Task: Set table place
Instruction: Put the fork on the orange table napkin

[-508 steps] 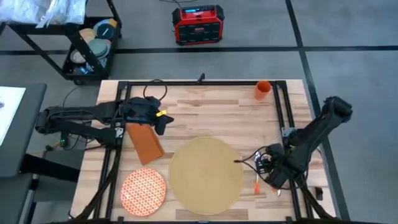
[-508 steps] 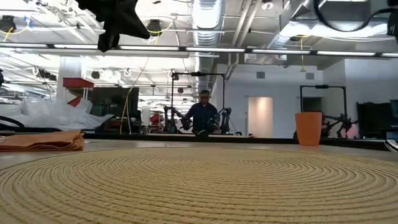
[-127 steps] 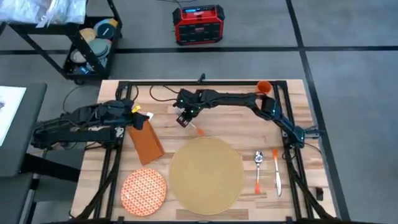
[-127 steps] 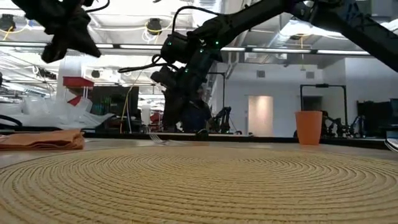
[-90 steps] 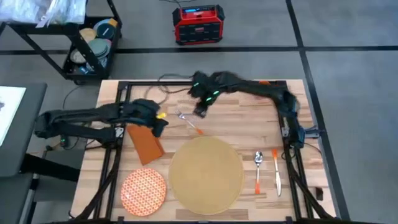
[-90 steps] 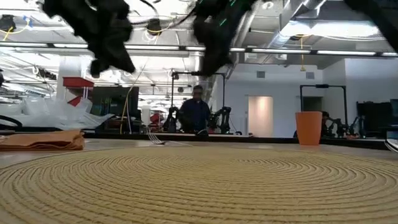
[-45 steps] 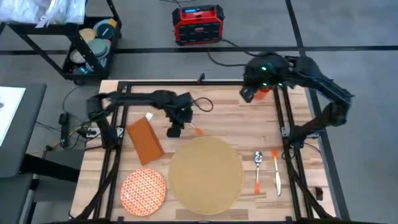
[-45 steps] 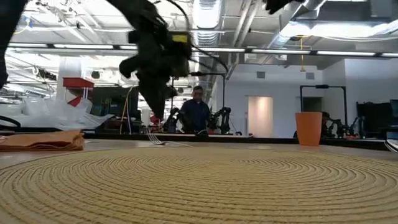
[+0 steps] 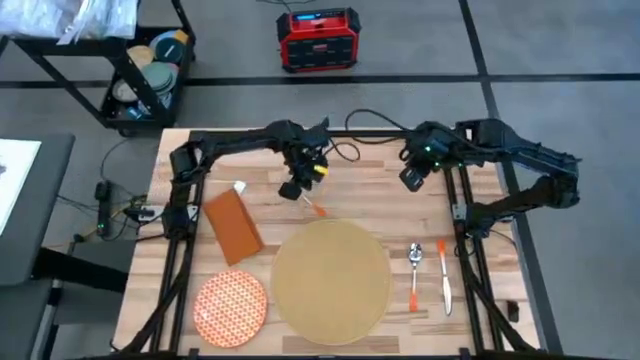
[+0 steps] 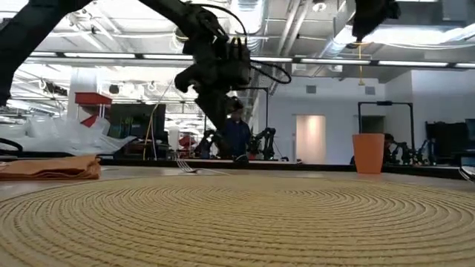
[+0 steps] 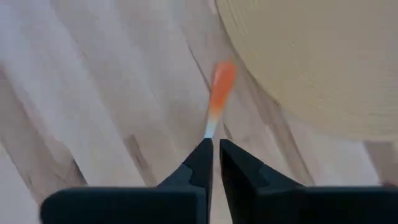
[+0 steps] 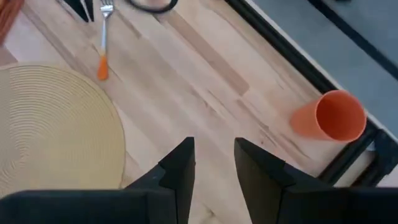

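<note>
Two grippers are hovering over the table (image 9: 250,165); the left gripper (image 9: 288,190) is hanging near the far edge, just above the fork (image 9: 311,203), its fingers pressed almost together above the steel end, with nothing between them; the right gripper (image 9: 411,178) is waiting near the far right corner, fingers spread, beside the cup (image 12: 332,118); the placemat (image 9: 331,281) is lying centre, toward the near edge, the plate (image 9: 231,309) at the near left corner, the napkin (image 9: 233,225) along the left side, the spoon (image 9: 416,270) and knife (image 9: 444,277) right of the placemat; the fork is likely light, stiff and slippery, best taken across its narrow neck.
</note>
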`<move>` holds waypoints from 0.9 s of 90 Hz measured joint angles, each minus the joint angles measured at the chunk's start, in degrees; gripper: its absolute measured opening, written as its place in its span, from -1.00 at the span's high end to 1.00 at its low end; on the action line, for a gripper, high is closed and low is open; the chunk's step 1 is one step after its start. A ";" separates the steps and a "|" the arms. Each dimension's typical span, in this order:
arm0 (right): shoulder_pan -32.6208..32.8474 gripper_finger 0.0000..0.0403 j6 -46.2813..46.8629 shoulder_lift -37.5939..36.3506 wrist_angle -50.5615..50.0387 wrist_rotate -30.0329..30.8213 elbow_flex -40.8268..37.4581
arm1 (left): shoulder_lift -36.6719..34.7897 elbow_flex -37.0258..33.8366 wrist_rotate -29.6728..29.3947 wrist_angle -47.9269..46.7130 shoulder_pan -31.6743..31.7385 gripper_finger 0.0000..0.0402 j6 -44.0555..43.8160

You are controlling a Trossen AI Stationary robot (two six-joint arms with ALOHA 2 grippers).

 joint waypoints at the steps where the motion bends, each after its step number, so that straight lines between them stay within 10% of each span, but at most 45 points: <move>1: 0.08 0.49 0.18 -0.25 0.15 0.00 -0.17 | 0.02 -0.03 0.03 -0.27 0.17 0.83 0.01; 81: 0.90 0.49 8.31 -8.15 1.78 0.07 -0.41 | 0.00 -12.93 -2.45 11.47 1.96 0.46 3.07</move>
